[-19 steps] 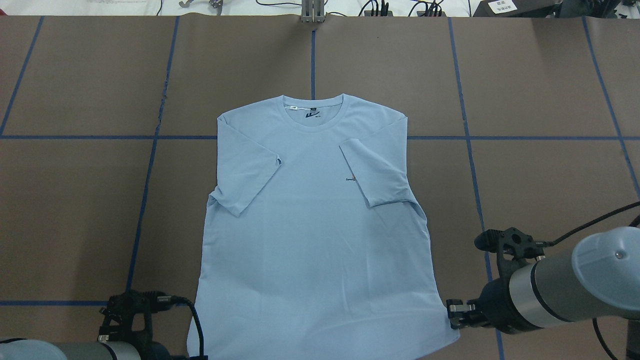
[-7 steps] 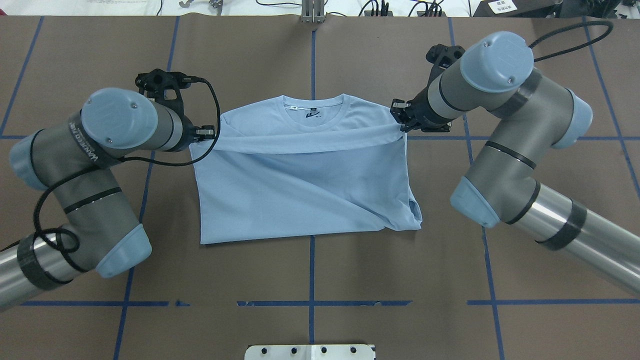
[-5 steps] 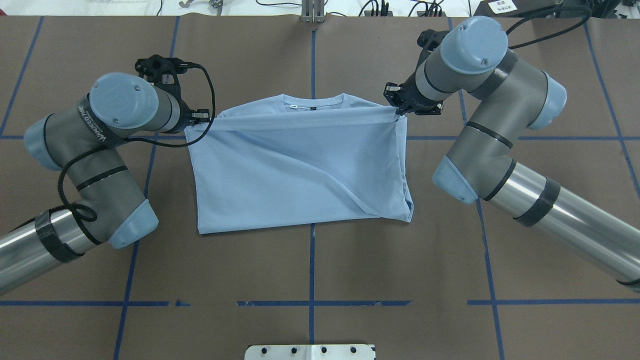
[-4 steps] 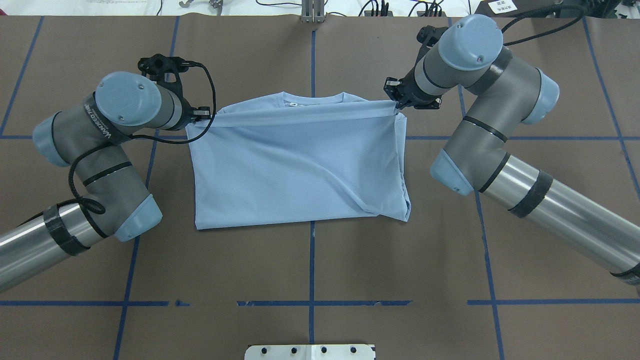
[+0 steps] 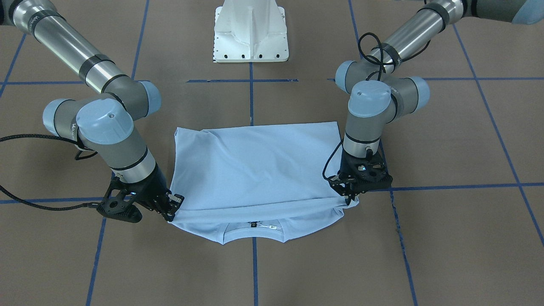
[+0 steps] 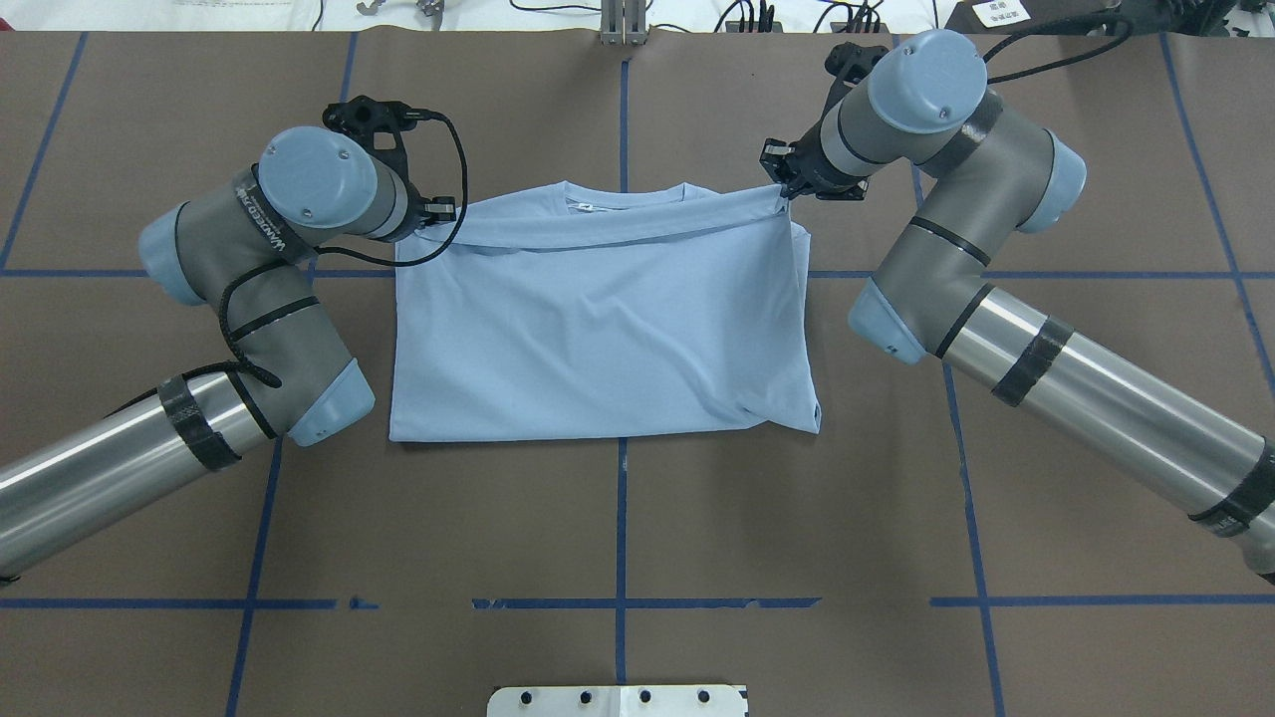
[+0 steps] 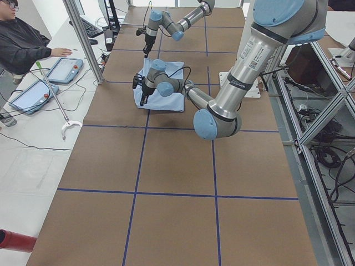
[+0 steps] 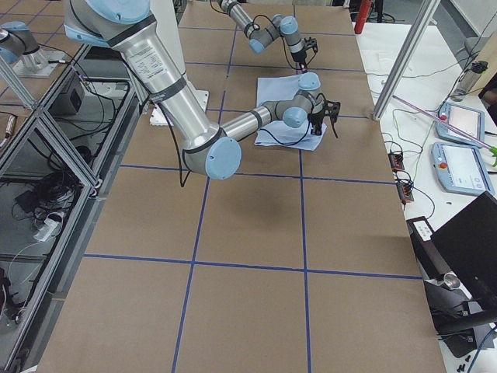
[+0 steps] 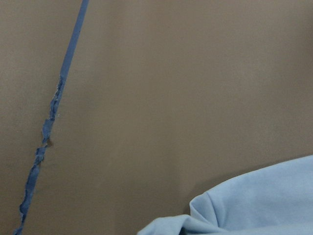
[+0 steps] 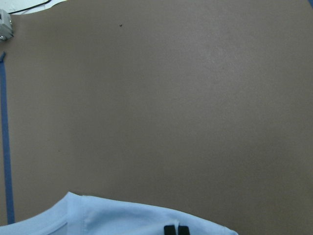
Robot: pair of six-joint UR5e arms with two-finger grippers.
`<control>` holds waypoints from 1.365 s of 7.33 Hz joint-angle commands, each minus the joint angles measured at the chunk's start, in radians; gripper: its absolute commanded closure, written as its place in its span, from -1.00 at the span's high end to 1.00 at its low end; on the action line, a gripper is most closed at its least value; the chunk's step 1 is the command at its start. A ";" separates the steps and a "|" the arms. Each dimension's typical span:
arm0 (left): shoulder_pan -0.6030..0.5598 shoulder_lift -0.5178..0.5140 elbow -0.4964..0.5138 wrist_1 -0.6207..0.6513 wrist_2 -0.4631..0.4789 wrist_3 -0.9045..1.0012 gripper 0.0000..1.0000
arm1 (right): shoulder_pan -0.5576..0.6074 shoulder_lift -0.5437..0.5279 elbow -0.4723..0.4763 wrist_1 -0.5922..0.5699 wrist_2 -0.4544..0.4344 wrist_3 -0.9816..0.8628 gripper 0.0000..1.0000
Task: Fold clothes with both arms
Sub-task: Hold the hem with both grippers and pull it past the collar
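- On the brown-covered table (image 6: 618, 518), between the two arms, the light blue T-shirt (image 6: 598, 329) lies folded in half. Its near fold edge runs straight across, and its hem lies just short of the collar (image 6: 626, 195) on the far side.
- The collar rim and its label (image 5: 265, 226) show beyond the hem.
- The left gripper (image 6: 445, 212) is clamped on the hem's left corner and the right gripper (image 6: 782, 184) on its right corner. The hem stretches between them, slightly off the layer beneath.
- The shirt's left side edge is straight. The right side is bunched, with layers crumpled at the near right corner (image 6: 802, 416).
- A broad stretch of bare covering, crossed by blue tape lines (image 6: 621, 528), lies between the near fold and the white pedestal base (image 5: 251, 29). A narrower strip separates the collar from the table's far edge.
- The left arm (image 6: 249, 289) and right arm (image 6: 956, 289) flank the shirt, elbows just beside its side edges.
- The right wrist view cuts off two dark fingertips (image 10: 169, 230) at its lower edge, set close together on cloth.
- The left wrist view shows only a cloth fold and torn tape; no fingers appear in it.
- Both side views render the grippers too small to judge.
- A person (image 7: 25, 41) at a side bench is cropped by the frame corner.
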 commanded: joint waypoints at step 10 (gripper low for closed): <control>-0.018 -0.024 0.038 -0.034 0.000 0.003 -0.63 | 0.020 -0.007 -0.010 0.001 0.003 -0.007 -0.50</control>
